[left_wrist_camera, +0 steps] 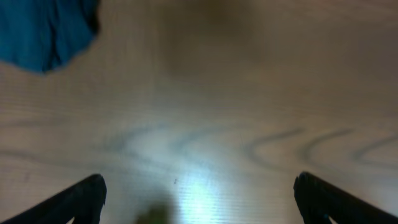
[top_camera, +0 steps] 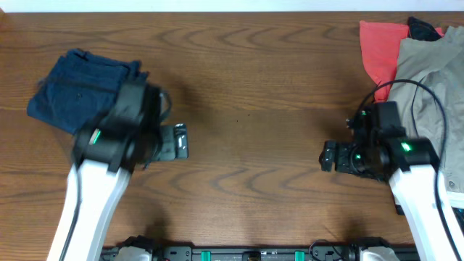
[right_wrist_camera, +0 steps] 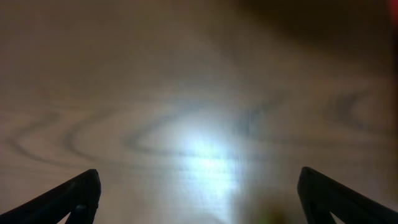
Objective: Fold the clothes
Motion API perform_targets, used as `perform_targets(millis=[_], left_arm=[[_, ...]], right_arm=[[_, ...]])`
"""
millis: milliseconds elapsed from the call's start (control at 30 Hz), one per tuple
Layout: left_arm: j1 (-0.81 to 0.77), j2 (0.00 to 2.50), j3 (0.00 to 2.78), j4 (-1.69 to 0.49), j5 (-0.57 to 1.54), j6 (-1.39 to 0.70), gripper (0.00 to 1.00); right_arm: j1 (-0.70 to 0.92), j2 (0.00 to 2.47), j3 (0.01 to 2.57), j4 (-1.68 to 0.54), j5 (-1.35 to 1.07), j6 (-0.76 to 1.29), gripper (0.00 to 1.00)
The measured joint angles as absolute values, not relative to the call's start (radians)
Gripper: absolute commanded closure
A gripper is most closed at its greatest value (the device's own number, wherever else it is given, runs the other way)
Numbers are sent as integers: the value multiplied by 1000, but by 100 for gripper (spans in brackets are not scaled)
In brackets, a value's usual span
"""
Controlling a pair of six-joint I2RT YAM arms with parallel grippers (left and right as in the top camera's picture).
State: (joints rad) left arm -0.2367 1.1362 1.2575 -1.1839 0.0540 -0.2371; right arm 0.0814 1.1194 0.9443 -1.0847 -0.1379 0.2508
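Observation:
The dark navy blue shorts [top_camera: 76,88] lie folded in a compact bundle at the far left of the wooden table; a corner of them shows at the top left of the left wrist view [left_wrist_camera: 43,31]. My left gripper [top_camera: 177,141] is open and empty, just right of the shorts, with its arm over their right edge. In the left wrist view its fingers [left_wrist_camera: 199,199] are spread wide over bare wood. My right gripper [top_camera: 330,156] is open and empty at the right of the table; its fingers [right_wrist_camera: 199,196] are spread over bare wood.
A coral-red cloth [top_camera: 380,47] and a khaki-grey garment [top_camera: 431,80] lie piled at the far right corner, with a small dark item [top_camera: 423,29] on top. A black cable [top_camera: 428,98] loops over the khaki garment beside the right arm.

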Motion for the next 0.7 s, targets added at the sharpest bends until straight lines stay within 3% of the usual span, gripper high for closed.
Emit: perform_targets(millis=[367,700], left_arm=[[-237,478,884,-889,18,-239,2],[-237,357,764,-901,-7,-240,2]], right_arm=[[81,691,949,-992,16,229,1],[81,654,949,-1098,59,228,1]])
